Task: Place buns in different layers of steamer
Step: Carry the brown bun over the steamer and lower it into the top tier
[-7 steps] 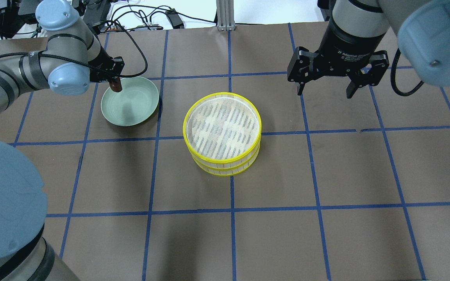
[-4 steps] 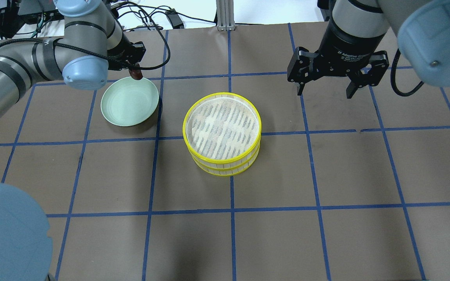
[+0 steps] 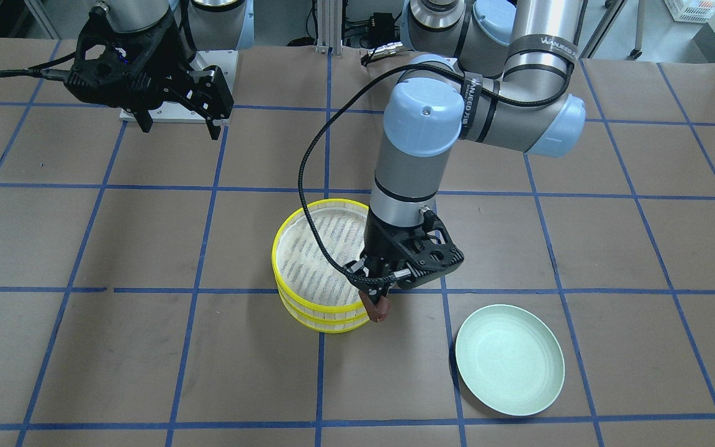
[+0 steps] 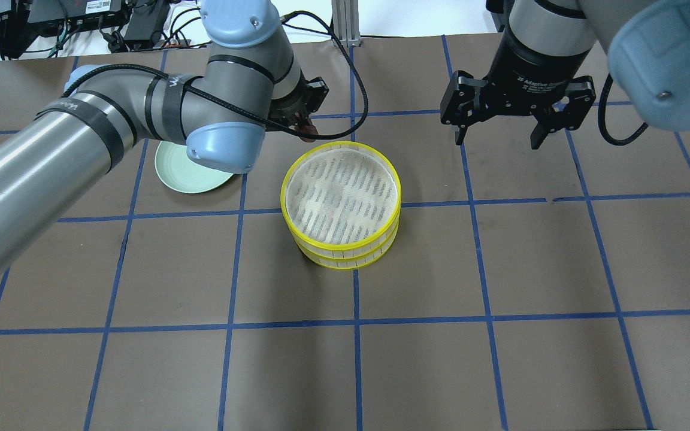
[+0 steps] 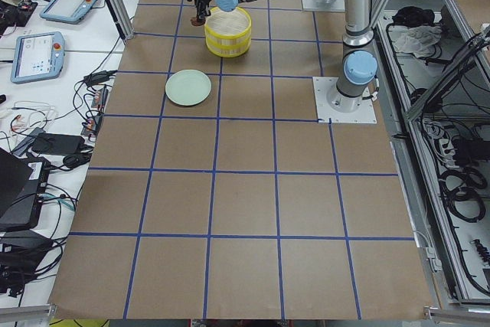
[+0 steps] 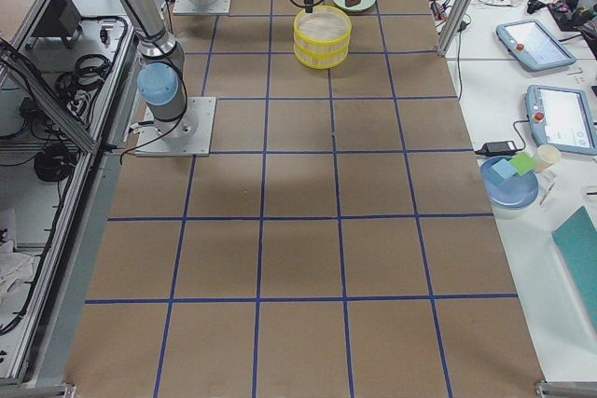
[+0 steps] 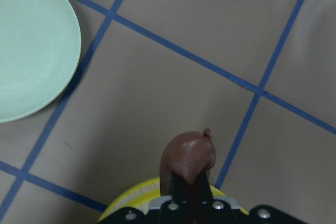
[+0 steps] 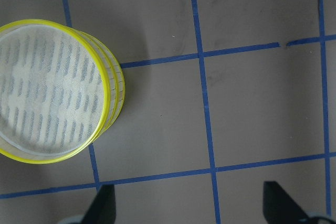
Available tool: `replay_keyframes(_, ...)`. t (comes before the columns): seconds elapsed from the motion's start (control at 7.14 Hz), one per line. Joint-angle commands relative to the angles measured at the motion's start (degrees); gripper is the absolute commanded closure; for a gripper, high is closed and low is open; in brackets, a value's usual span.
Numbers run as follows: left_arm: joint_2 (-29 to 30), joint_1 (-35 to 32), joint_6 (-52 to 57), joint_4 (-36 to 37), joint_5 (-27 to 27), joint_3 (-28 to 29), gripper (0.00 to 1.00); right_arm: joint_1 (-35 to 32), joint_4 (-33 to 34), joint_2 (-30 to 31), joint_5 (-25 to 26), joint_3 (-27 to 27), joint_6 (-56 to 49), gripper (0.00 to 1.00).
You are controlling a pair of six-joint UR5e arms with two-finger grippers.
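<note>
Pale green round plate (image 3: 509,360): nearest in the front-facing view, holds no bun. Left pincer (image 3: 374,297): closed on the upper end of the dark reddish-brown glossy bun (image 3: 378,310), which hangs just outside the rim of the yellow-rimmed two-tray steamer (image 3: 311,264) on the brown gridded bench (image 3: 146,360). Hazard: release here drops it onto the bench; a low traverse may clip the rim and dislodge it. Right pincer (image 3: 179,130): wide open, empty, farthest.

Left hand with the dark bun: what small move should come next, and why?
Probably carry it a little inward, over the round yellow-rimmed mesh steamer: the left hand grips the glossy reddish-brown bun just outside its rim, and the top mesh shows empty.
</note>
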State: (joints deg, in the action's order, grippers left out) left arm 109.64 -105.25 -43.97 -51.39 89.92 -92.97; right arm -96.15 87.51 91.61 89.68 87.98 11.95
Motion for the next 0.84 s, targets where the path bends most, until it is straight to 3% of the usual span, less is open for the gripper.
replay_keyframes(0.0,-1.44,-2.33,-5.4,-0.11,-5.76,-4.83,0.94,0.0,0.46,-0.03,-0.12,0.0,-4.46,0.0)
replay_keyframes(0.28,-1.98,-2.24,-9.81,-0.29,-7.75,-5.29,0.0,0.0,0.38,-0.03,-0.12,0.0,-4.39,0.0)
replay_keyframes(0.7,-3.11,-1.63,-9.64,-2.3,-7.92,-4.59,0.0,0.0,0.46,-0.03,-0.03,0.0,-4.39,0.0)
